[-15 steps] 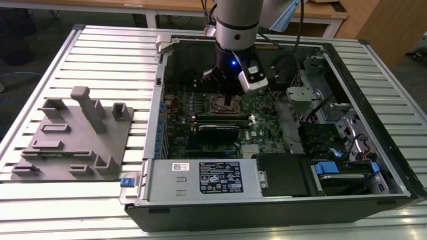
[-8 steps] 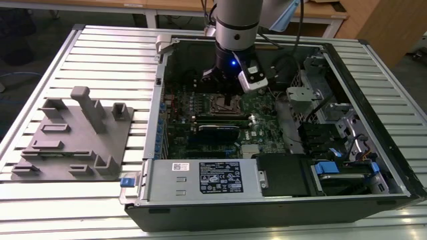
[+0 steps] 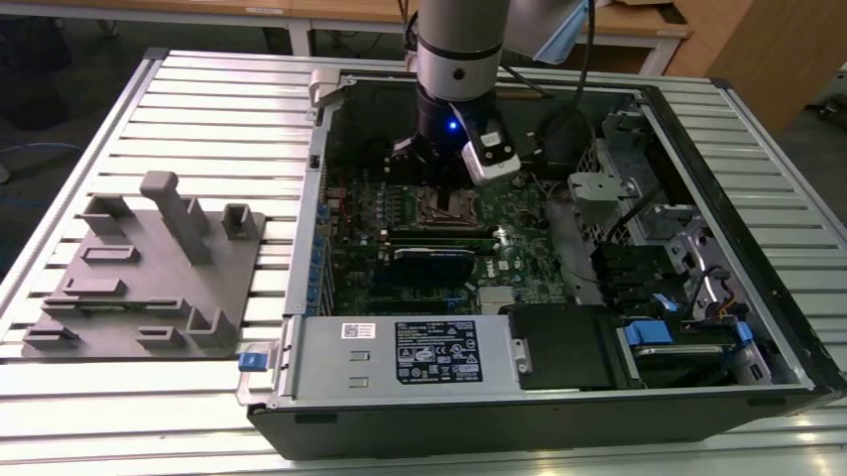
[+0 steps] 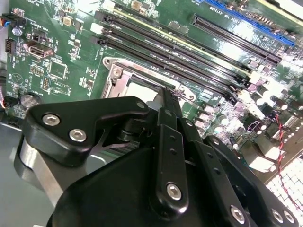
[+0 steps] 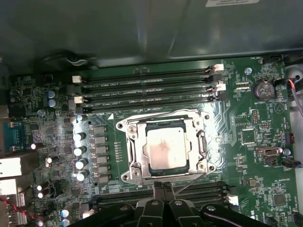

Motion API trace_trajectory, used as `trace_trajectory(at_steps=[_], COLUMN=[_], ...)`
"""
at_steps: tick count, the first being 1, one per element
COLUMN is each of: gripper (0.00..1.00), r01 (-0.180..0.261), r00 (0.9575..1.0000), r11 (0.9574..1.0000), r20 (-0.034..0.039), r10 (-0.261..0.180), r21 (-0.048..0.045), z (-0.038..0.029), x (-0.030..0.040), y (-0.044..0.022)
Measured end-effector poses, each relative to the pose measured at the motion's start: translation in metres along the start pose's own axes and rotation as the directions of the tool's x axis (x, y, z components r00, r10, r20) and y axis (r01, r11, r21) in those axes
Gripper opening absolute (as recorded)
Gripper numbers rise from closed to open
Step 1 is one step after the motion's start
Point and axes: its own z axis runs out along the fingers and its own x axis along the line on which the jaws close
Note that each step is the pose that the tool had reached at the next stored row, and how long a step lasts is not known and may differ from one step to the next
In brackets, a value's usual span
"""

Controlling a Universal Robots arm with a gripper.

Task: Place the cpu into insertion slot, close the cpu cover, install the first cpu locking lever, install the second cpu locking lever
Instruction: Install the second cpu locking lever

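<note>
First wrist view | cpu (image 5: pixel 166 148) seated in insertion slot (image 5: pixel 127 177), cpu cover (image 5: pixel 196 150) down over it | gripper (image 5: pixel 163 193) fingers together at socket edge, holding nothing | risk: tips slipping off a thin locking lever (image 5: pixel 188 184) and gouging green board (image 5: pixel 265 142).

A big table (image 3: pixel 159 109) made of long silver metal strips fills the room's middle. Behind it stand wooden desks (image 3: pixel 317 15) with white legs, and a brown wooden cabinet (image 3: pixel 768 50) stands at the exterior view's right. The floor (image 3: pixel 54 89) is dark.
</note>
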Motion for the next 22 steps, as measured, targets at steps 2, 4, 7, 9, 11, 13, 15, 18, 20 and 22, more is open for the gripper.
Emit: trace_trajectory(at_steps=[2, 4, 7, 9, 11, 13, 15, 18, 20, 22], gripper=[0.10, 0.10, 0.10, 0.10, 0.10, 0.10, 0.10, 0.10, 0.10, 0.10], r01=[0.000, 0.000, 0.000, 0.000, 0.000, 0.000, 0.000, 0.000, 0.000, 0.000], r00=[1.0000, 1.0000, 1.0000, 1.0000, 1.0000, 1.0000, 1.0000, 1.0000, 1.0000, 1.0000], r11=[1.0000, 1.0000, 1.0000, 1.0000, 1.0000, 1.0000, 1.0000, 1.0000, 1.0000, 1.0000], r20=[0.0000, 0.0000, 0.0000, 0.0001, 0.0001, 0.0001, 0.0002, -0.0001, 0.0000, 0.0001], r10=[0.000, 0.000, 0.000, 0.000, 0.000, 0.000, 0.000, 0.000, 0.000, 0.000], r21=[-0.0001, -0.0002, -0.0001, -0.0001, -0.0002, -0.0002, -0.0003, 0.0000, -0.0001, -0.0003], z=[0.0000, 0.0001, 0.0000, 0.0000, 0.0001, 0.0001, 0.0005, 0.0008, 0.0011, 0.0017], x=[-0.0001, -0.0003, -0.0006, -0.0007, -0.0004, 0.0007, 0.0024, 0.0039, 0.0047, 0.0060], y=[-0.0014, -0.0030, -0.0055, -0.0070, -0.0082, -0.0093, -0.0097, -0.0108, -0.0120, -0.0126])
